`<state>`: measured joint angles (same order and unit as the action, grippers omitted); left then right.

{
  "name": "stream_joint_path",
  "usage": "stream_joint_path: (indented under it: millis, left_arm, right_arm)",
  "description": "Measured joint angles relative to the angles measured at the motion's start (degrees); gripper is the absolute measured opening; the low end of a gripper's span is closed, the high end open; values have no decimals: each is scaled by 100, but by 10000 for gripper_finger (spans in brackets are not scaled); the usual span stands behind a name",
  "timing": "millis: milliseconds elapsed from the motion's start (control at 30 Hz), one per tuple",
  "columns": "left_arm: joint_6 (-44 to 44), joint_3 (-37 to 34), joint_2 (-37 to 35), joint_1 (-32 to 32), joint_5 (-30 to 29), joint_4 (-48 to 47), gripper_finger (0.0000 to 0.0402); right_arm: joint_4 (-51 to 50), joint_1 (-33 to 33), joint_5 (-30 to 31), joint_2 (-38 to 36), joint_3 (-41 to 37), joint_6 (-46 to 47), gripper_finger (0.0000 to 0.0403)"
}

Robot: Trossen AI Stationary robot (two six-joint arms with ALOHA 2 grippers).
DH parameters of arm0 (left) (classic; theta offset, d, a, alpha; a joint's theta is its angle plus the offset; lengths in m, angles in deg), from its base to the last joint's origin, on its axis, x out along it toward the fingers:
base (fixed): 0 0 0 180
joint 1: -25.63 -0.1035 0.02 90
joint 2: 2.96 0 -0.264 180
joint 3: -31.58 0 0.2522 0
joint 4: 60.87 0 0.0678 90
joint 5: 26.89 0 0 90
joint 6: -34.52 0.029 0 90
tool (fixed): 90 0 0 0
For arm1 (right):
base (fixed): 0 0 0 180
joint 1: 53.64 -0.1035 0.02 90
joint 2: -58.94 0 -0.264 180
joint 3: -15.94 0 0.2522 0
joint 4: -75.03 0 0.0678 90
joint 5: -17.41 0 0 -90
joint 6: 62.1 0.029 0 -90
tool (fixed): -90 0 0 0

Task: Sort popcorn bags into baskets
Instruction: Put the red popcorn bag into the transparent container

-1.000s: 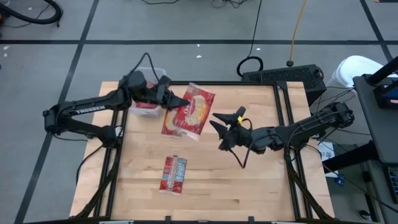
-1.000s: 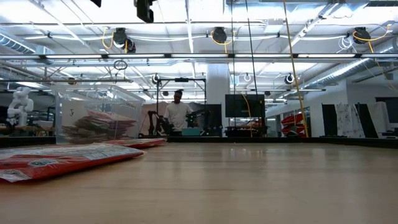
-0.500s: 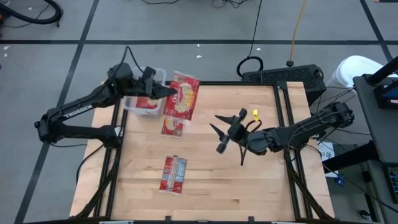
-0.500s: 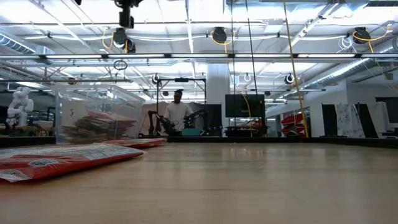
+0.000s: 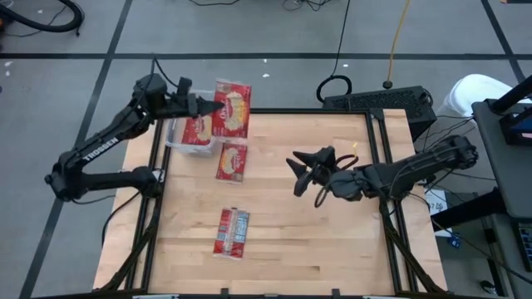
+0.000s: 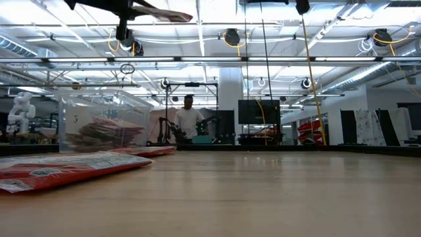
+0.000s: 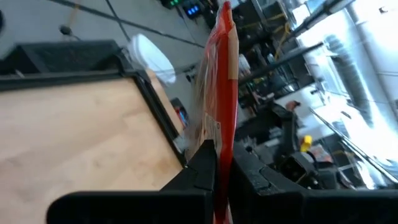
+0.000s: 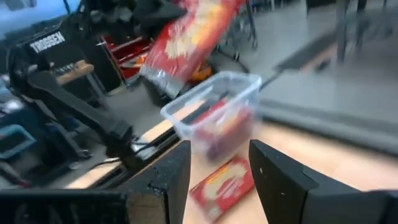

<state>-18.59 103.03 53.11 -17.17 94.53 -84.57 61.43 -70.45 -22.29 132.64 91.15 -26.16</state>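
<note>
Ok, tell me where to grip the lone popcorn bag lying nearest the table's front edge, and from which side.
Grip that popcorn bag across its long sides near the middle, coming straight down from above. It lies flat on the table with bare wood all around it, so nothing blocks a top-down approach.

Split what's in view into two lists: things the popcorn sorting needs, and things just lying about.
Job:
- held popcorn bag, pinched in the left hand
- clear tub holding bags
- bag beside the tub
- bag near the front edge

Lying about:
- keyboard
- white bucket
- floor cables
</note>
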Motion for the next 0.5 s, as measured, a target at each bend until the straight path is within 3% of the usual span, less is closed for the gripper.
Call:
stream_joint_path:
  millis: [300,500]
  left_arm:
    - [923,0,0,-763,0,-626,22]
    - [1427,0,2,-1257,0,-1078,23]
  right_arm:
    - [-1261,323,-1953,-33,0,2357,154]
    - [-1636,336,-2072,-29,0,2831,154]
